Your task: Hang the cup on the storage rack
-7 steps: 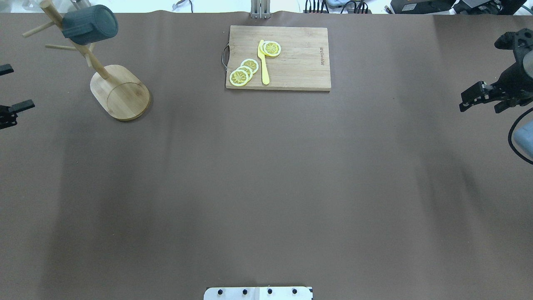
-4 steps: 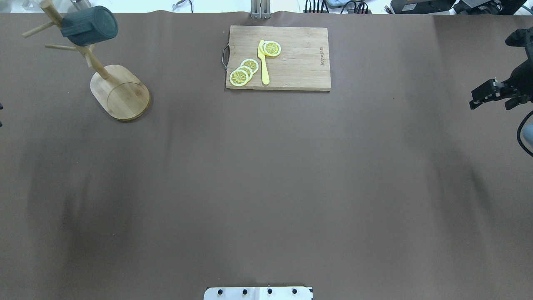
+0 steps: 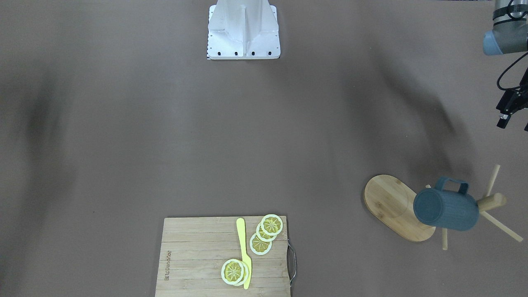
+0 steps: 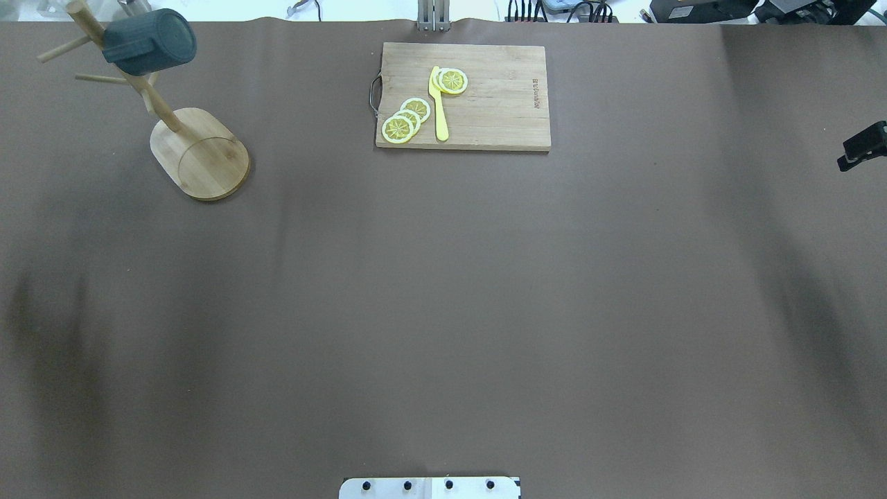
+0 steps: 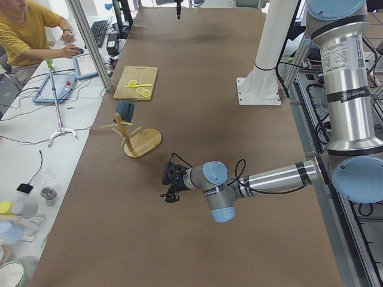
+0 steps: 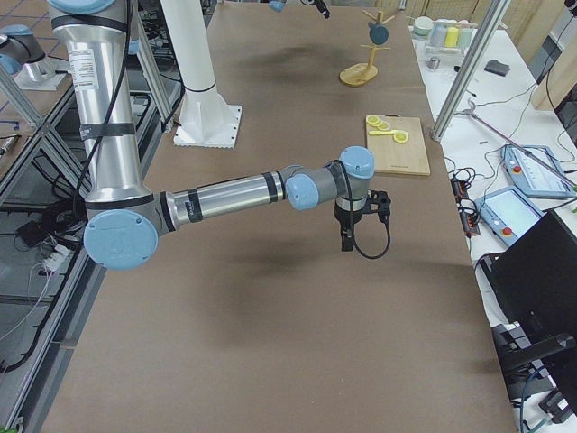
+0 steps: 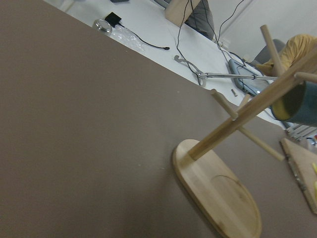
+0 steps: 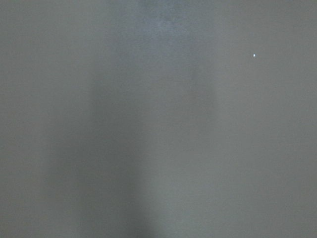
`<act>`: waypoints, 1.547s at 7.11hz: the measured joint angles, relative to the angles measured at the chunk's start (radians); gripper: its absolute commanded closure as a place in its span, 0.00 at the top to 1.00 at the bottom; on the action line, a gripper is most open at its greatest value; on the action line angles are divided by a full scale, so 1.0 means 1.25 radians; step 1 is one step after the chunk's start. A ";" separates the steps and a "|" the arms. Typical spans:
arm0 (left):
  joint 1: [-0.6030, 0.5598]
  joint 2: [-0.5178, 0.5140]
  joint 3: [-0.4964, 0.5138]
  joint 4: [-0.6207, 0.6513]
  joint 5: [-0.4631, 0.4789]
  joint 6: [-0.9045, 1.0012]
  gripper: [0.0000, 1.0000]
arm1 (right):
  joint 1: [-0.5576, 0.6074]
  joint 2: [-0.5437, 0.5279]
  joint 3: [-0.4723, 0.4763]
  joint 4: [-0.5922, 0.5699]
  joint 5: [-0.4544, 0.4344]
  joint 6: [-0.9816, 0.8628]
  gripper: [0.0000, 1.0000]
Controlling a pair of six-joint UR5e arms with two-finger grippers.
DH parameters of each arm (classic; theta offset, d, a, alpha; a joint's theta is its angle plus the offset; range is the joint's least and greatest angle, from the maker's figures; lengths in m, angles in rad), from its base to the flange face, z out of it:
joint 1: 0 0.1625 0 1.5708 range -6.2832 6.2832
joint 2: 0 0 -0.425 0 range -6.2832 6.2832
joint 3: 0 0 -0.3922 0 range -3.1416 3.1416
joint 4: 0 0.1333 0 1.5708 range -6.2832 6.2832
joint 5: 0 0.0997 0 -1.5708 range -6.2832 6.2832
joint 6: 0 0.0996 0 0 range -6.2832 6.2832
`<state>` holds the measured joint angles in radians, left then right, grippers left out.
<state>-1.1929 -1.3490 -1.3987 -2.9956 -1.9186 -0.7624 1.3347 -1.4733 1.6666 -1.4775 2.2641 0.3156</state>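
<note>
Left gripper (image 5: 169,186) is hovering out at 9 o'clock, its fingers are wide apart. The cup (image 4: 149,41) is hanging on the storage rack (image 4: 201,156) at 10 o'clock, long axis lying sideways, base pointing 3 o'clock. Right gripper (image 4: 861,145), 3 o'clock: can't tell if its fingers are apart.

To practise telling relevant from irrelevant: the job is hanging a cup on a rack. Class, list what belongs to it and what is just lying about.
Belongs to the job: cup, rack.
Lying about: board, lemon slices, knife.
</note>
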 measured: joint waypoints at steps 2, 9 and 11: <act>-0.084 -0.018 -0.030 0.246 -0.152 0.147 0.98 | 0.060 -0.023 -0.020 -0.001 0.005 -0.082 1.00; -0.187 0.004 -0.303 1.085 -0.342 0.554 0.98 | 0.112 -0.118 -0.022 -0.001 0.008 -0.158 1.00; -0.188 0.017 -0.311 1.090 -0.344 0.556 0.98 | 0.112 -0.120 -0.022 -0.001 0.008 -0.157 1.00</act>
<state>-1.4276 -1.3279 -1.7878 -1.6334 -2.3489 -0.0679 1.4741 -1.6230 1.6393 -1.4788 2.2747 0.1198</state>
